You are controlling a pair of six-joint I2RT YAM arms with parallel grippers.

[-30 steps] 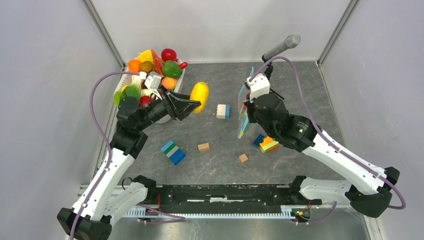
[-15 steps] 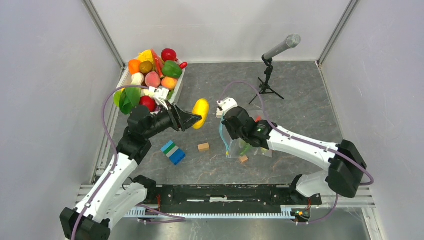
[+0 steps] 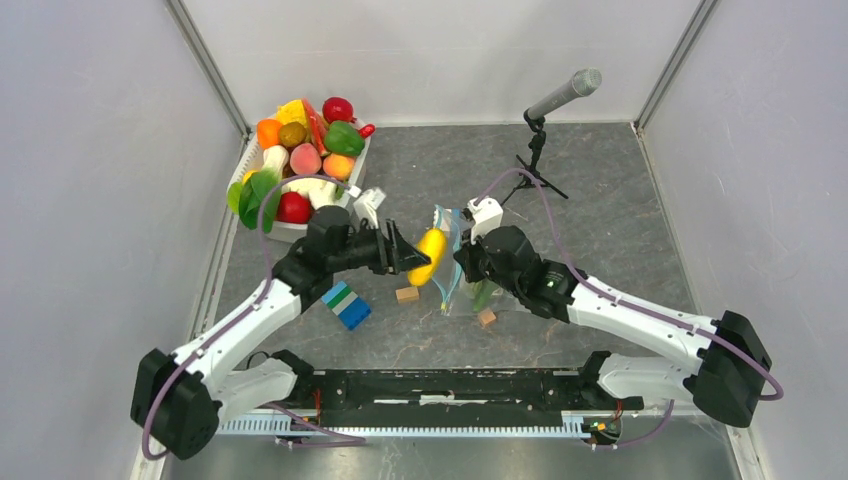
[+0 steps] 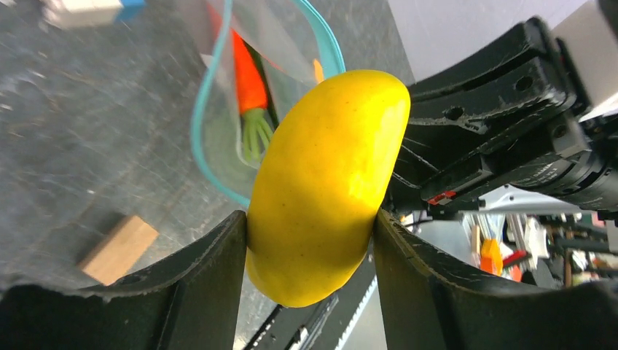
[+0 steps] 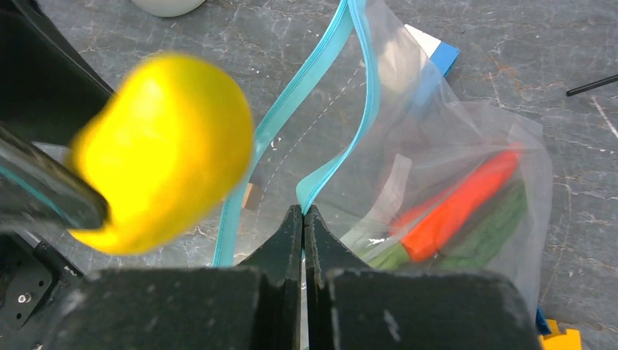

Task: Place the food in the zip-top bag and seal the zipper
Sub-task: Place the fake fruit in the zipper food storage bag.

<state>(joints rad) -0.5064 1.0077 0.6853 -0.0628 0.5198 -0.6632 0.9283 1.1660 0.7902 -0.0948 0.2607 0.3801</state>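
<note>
The matte black left fingers (image 4: pixel 208 288) clamp the smooth, glossy yellow fruit (image 4: pixel 324 182) across its plump, mango-shaped middle. The right fingers (image 5: pixel 280 251) are pinched flat together on the rim of the clear, crinkly bag (image 5: pixel 466 131), right at its thin light-blue zipper (image 5: pixel 291 95). The bag's mouth gapes above the grey marbled desk (image 3: pixel 620 190), with an orange carrot (image 5: pixel 455 204) inside. Since half a second ago, the fruit has travelled right, from well short of the bag to its mouth.
</note>
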